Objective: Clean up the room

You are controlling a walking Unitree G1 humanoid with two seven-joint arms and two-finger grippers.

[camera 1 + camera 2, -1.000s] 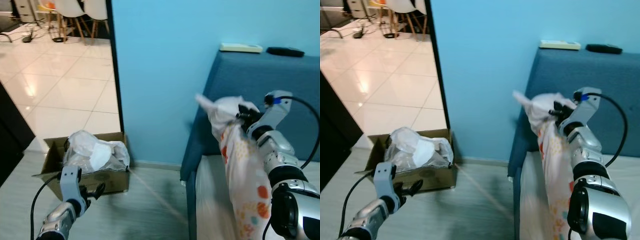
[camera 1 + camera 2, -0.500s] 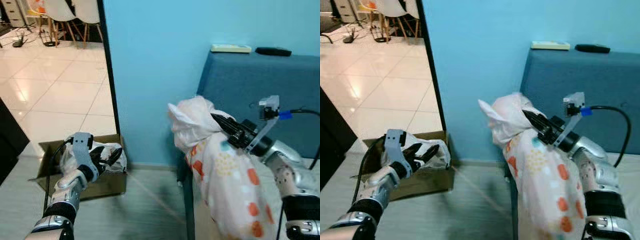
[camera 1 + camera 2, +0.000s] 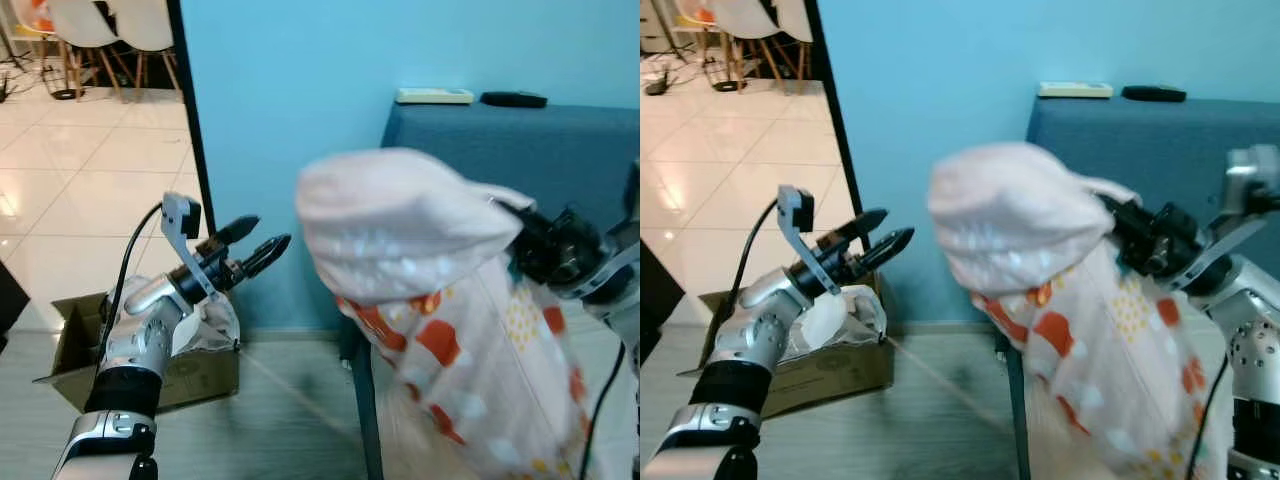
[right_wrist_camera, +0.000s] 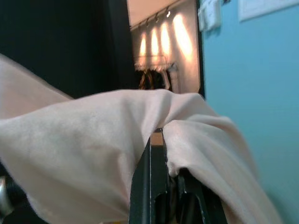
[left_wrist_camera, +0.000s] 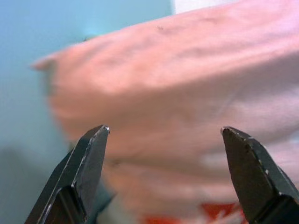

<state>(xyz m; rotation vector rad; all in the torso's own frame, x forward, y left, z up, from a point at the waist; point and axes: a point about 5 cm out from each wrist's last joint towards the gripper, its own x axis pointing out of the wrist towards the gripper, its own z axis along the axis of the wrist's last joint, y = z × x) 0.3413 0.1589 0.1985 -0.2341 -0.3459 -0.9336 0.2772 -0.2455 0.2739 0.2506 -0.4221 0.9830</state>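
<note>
A pale pink cloth (image 3: 420, 260) with orange and yellow spots hangs in the air before the blue sofa (image 3: 520, 150), motion-blurred. My right gripper (image 3: 1120, 225) is shut on its bunched top; the right wrist view shows the cloth (image 4: 93, 154) pinched between the fingers (image 4: 152, 186). My left gripper (image 3: 262, 243) is raised and open, pointing at the cloth from the left with a small gap between them. In the left wrist view the cloth (image 5: 177, 84) lies just beyond the spread fingertips (image 5: 96, 140). A cardboard box (image 3: 70, 345) holding white plastic bags (image 3: 835, 315) sits on the floor at lower left.
A blue wall (image 3: 300, 80) stands behind, with a dark door edge (image 3: 190, 150) and a tiled room with chairs (image 3: 90, 30) beyond. Two remote controls (image 3: 432, 96) lie on the sofa's back. Grey wood floor (image 3: 280, 410) runs between box and sofa.
My right gripper has swung the cloth leftward and up, toward the left arm. The left gripper rose from the box to chest height and reached toward the cloth. The camera shifted right.
</note>
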